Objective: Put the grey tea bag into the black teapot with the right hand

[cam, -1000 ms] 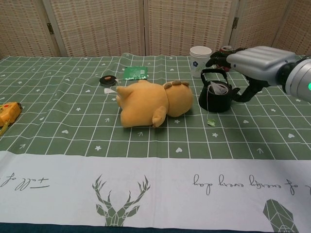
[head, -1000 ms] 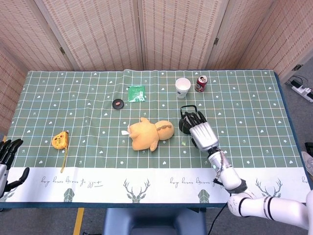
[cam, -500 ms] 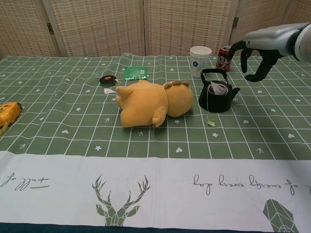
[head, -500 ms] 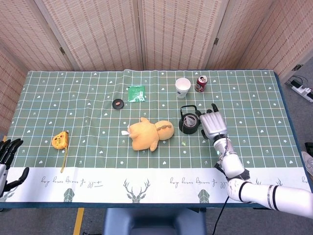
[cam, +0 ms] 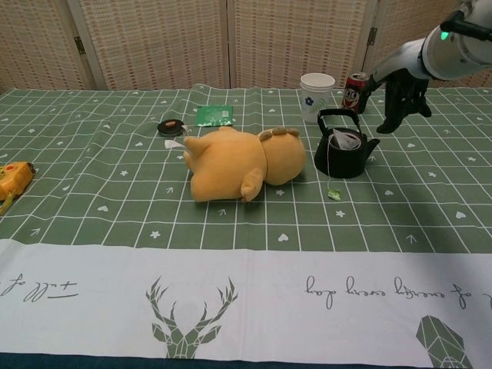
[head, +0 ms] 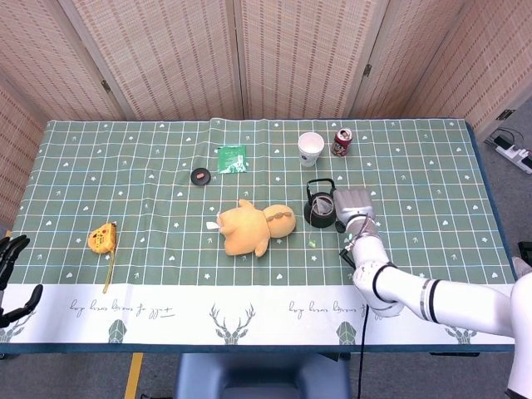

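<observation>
A green checked tablecloth covers the table. Near its centre lies a yellow plush toy on its side. Just at its 3 o'clock stands the black teapot, lid off. The grey tea bag sits inside the pot's mouth, its string running over the rim down to a small green tag lying on the cloth at the pot's 6 o'clock. The right hand hovers raised just at the teapot's 3 o'clock, holding nothing; in the chest view its fingers point downward, slightly apart. At the teapot's 12 o'clock stand a white paper cup and, beside it, a red drink can. Toward 10 o'clock from the toy lie a small black round lid and a green packet. A yellow tape measure rests far out at 9 o'clock. The left hand hangs off the table's left edge, fingers spread, empty.
</observation>
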